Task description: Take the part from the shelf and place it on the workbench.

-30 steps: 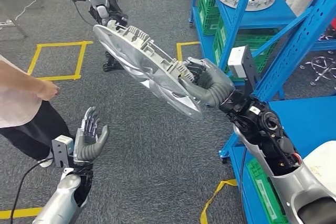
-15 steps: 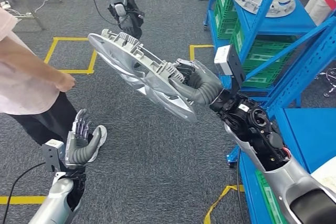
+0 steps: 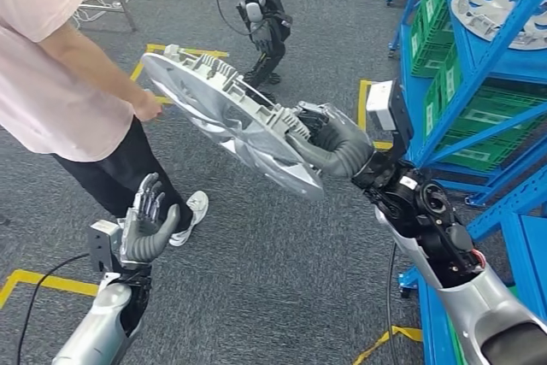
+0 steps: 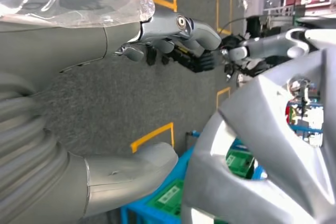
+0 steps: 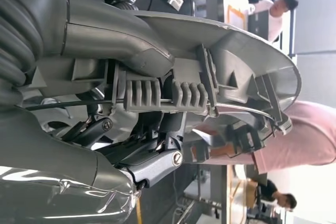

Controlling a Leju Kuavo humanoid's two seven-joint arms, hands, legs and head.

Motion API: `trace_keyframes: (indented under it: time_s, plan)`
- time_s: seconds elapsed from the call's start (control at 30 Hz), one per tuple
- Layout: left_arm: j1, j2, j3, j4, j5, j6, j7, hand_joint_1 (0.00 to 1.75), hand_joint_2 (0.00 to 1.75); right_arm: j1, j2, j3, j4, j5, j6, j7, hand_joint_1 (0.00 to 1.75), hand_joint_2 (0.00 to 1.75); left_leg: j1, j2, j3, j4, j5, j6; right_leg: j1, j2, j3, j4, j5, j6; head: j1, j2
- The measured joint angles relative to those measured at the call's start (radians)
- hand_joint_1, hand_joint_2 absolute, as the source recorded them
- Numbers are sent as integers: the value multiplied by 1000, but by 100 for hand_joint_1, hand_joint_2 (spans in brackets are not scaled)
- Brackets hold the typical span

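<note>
Right hand grips the broad silver plastic wheel cover by its rim, likely light, stiff, unwieldy; left hand open-fingered, empty.

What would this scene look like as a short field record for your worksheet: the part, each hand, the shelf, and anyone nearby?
part: round silver plastic wheel cover, tilted, carried above the grey carpet floor
right hand: grips the cover's rim
left hand: holds nothing, fingers apart
shelf: blue metal rack on the robot's right, with another silver cover and green crates
person: person in a pink shirt standing at the left, a hand close to the cover's far edge
workbench: cannot tell
</note>
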Motion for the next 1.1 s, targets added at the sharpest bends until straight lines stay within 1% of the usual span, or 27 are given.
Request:
trace_keyframes:
  time_s: [0.07,0.13,0.17,0.2,0.23,0.27,0.3,0.33,0.37,0.4,0.43,0.5,0.57,0.6,0.67,0.7,0.73,0.77,0.8,0.83,0.87,0.9,0.93,1.0,1.03,1.07,1.1]
  plan:
    - [-1,2,1,0,-1,0,0,0,175,0,2,5,0,-7,11,1,175,175,-4,37,-20,43,-30,-9,-3,-19,8,-14,6,-10,-12,0]
    - [-1,4,2,0,-2,-1,-1,0,175,4,3,8,0,-18,24,6,175,175,-5,82,-79,169,-93,-17,-3,-39,11,-20,9,-17,-24,0]
    - [0,5,3,0,-3,-2,-1,0,175,7,3,10,0,-24,31,8,175,175,-3,90,-115,241,-121,-20,-2,-48,10,-19,8,-18,-29,0]
    - [3,6,4,0,-4,-3,0,0,175,12,3,13,0,-28,37,9,175,175,-1,94,-140,290,-135,-24,-2,-57,10,-19,8,-18,-34,0]
    - [5,6,6,0,-5,-4,0,0,175,17,3,16,0,-31,41,10,175,175,1,96,-145,300,-129,-27,-3,-67,10,-19,7,-18,-39,0]
    - [6,7,8,0,-6,-4,0,0,175,20,3,19,0,-33,44,10,175,175,3,100,-128,267,-106,-30,-5,-75,11,-19,6,-17,-44,0]
    - [6,8,11,0,-7,-5,0,0,175,22,3,22,0,-34,45,10,175,175,5,109,-92,198,-72,-32,-6,-84,12,-17,4,-14,-47,0]
    - [5,8,13,0,-8,-5,0,0,175,23,3,25,0,-34,46,10,175,175,6,126,-50,117,-43,-33,-6,-90,11,-14,1,-9,-51,0]
    - [5,9,14,0,-8,-5,0,0,175,23,3,27,0,-34,46,10,175,175,5,137,-17,55,-22,-30,-4,-96,11,-11,-3,-3,-54,0]
    - [4,9,16,0,-8,-5,0,0,175,24,3,29,0,-34,47,11,175,175,4,144,3,17,-12,-24,-1,-100,11,-8,-6,3,-54,0]
    - [4,9,16,0,-8,-5,-1,0,175,24,3,32,0,-34,49,11,175,175,1,144,9,3,-12,-17,2,-105,12,-6,-8,9,-52,0]
    - [5,10,17,0,-8,-5,0,0,175,25,3,39,0,-35,51,11,175,175,0,125,8,6,-11,0,-1,-113,14,-5,-13,20,-45,0]
    - [4,10,19,-1,-10,-5,0,0,175,25,3,43,0,-40,52,12,175,175,2,111,11,4,-10,12,-6,-90,0,31,-42,29,-40,0]
    - [3,10,19,-1,-11,-5,-1,0,175,25,3,43,0,-45,53,13,175,175,4,105,13,3,-10,17,-8,-71,-24,82,-71,32,-34,0]
    - [3,8,20,-1,-14,-5,-1,0,175,27,3,45,0,-56,56,15,175,175,2,90,14,3,-10,23,-5,-45,-94,233,-136,31,-21,0]
    - [3,8,20,0,-15,-5,-1,0,175,28,3,47,0,-60,58,17,175,175,0,81,15,3,-11,24,-4,-42,-125,293,-152,30,-16,0]
    - [4,7,20,0,-15,-5,-1,0,175,29,3,49,0,-64,60,18,175,175,-1,71,16,3,-11,25,-3,-40,-140,318,-148,28,-12,0]
    - [4,7,20,0,-16,-5,-1,0,175,30,3,52,0,-67,62,19,175,175,-2,61,17,4,-11,25,-3,-38,-135,299,-124,24,-10,0]
    - [4,7,21,0,-16,-5,-1,0,175,30,3,53,0,-69,63,19,175,175,-3,50,19,4,-11,24,-3,-33,-112,241,-85,19,-8,0]
    - [3,7,21,0,-15,-5,-1,0,175,30,3,55,0,-70,64,20,175,175,-2,40,20,4,-12,24,-3,-18,-82,164,-45,12,-5,0]
    - [3,6,21,0,-15,-5,-1,0,175,29,3,55,0,-71,65,20,175,175,-3,29,19,5,-12,22,-2,-2,-50,94,-15,7,-4,0]
    - [3,6,22,0,-14,-5,-1,0,175,28,3,56,0,-71,67,20,175,175,-2,21,16,5,-10,18,-2,11,-26,44,0,2,-3,0]
    - [3,5,22,0,-14,-4,0,0,175,28,3,57,0,-71,69,21,175,175,-1,13,12,5,-8,13,0,18,-13,19,2,0,0,0]
    - [5,6,22,0,-14,-4,0,0,175,27,4,61,-1,-71,72,22,175,175,0,-3,5,2,-2,1,0,7,-5,6,-1,-5,2,0]
    - [5,7,23,0,-14,-4,0,0,175,26,4,63,-1,-71,73,22,175,175,-1,3,1,5,-5,-5,-1,-2,-2,-1,1,-8,1,0]
    - [3,8,23,0,-14,-4,-1,0,175,24,5,64,-1,-71,73,23,175,175,-3,19,-8,24,-18,-9,-3,-12,2,-7,5,-13,-4,0]
    - [1,10,24,0,-14,-3,-1,0,175,23,5,64,-2,-71,73,24,175,175,-4,42,-27,64,-43,-13,-5,-22,5,-14,8,-17,-11,0]
